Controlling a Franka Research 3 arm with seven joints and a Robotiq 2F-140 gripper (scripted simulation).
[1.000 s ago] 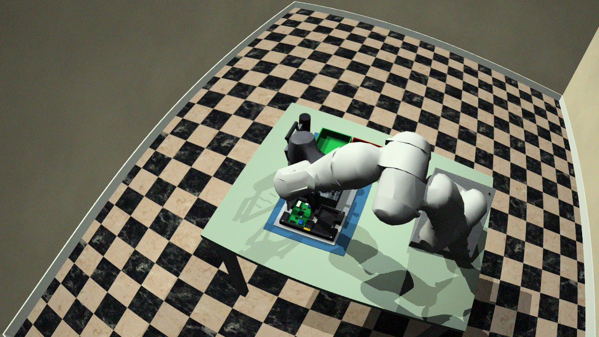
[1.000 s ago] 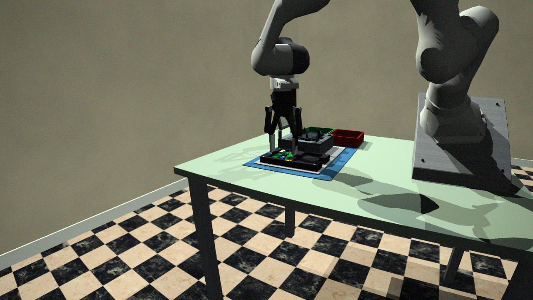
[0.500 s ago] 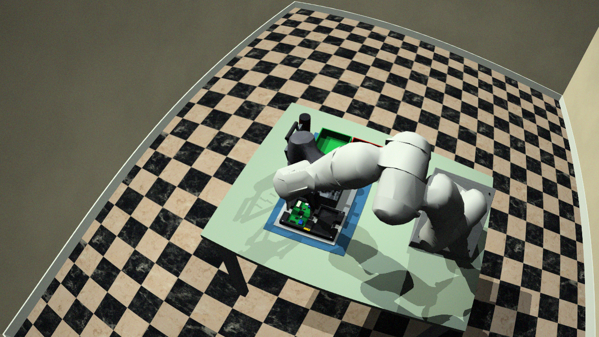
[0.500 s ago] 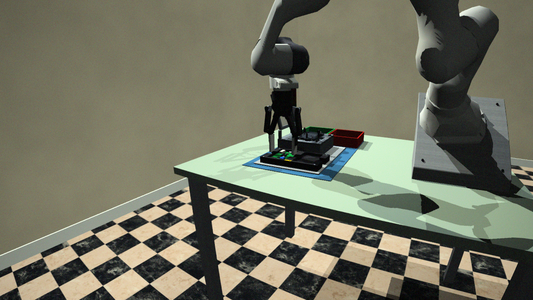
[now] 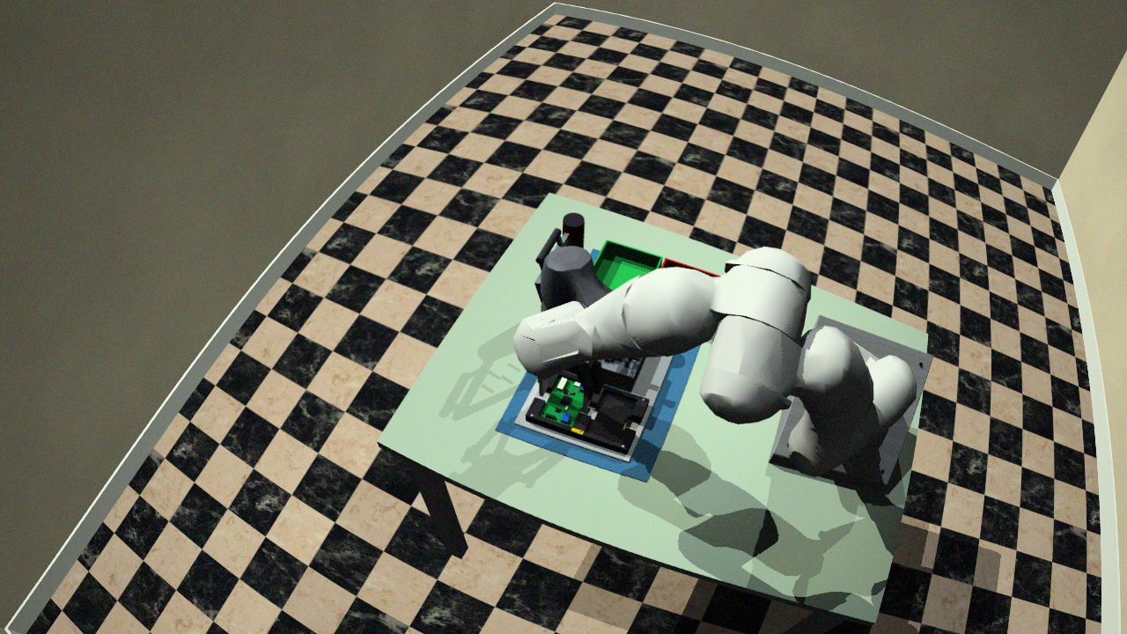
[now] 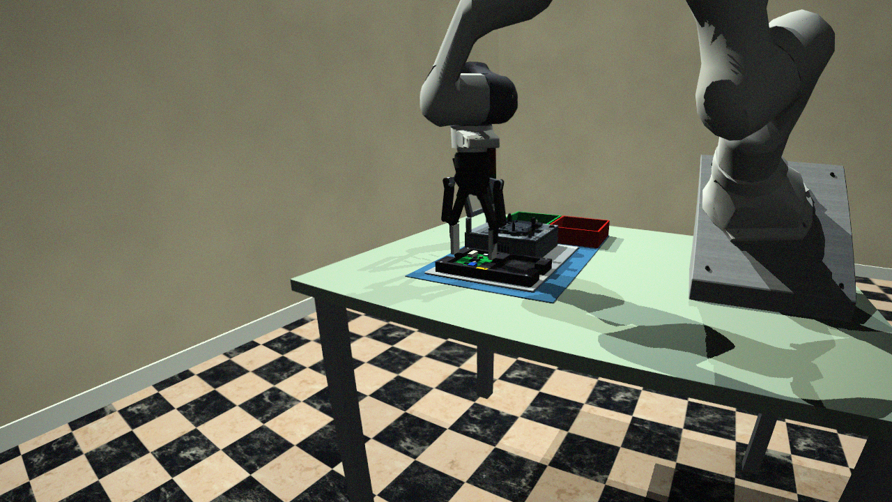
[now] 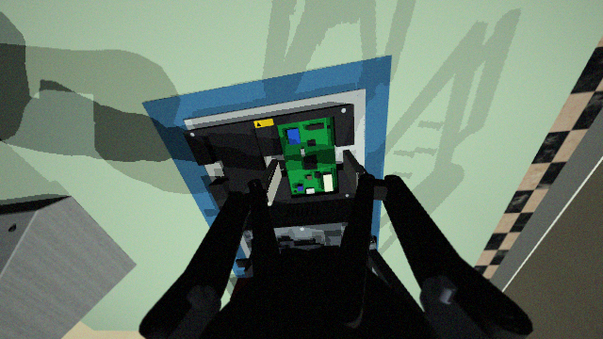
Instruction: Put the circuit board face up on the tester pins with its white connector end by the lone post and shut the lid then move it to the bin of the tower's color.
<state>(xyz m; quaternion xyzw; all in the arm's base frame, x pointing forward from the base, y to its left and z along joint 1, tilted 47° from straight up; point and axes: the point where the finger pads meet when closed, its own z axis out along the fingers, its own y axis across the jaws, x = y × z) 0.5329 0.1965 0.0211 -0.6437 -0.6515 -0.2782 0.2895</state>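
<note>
The green circuit board (image 5: 563,401) (image 6: 469,259) (image 7: 307,155) lies face up in one pocket of the black tray (image 5: 615,419) (image 6: 506,273) (image 7: 226,141). Its white connector (image 7: 328,183) is at the end nearest the tester (image 6: 512,239). My gripper (image 6: 473,248) (image 7: 310,163) is open and points straight down over the board. One finger stands at each long side of the board, low over the tray. In the top view the arm hides the gripper and most of the tester. The tray's other pocket is empty.
Tray and tester stand on a blue mat (image 5: 666,401) (image 6: 561,284) (image 7: 377,94). A green bin (image 5: 626,264) (image 6: 534,216) and a red bin (image 5: 687,268) (image 6: 582,231) stand behind the tester. The dark signal tower (image 5: 572,224) is at the far corner. The arm's grey base plate (image 6: 766,249) (image 7: 47,264) is at the right.
</note>
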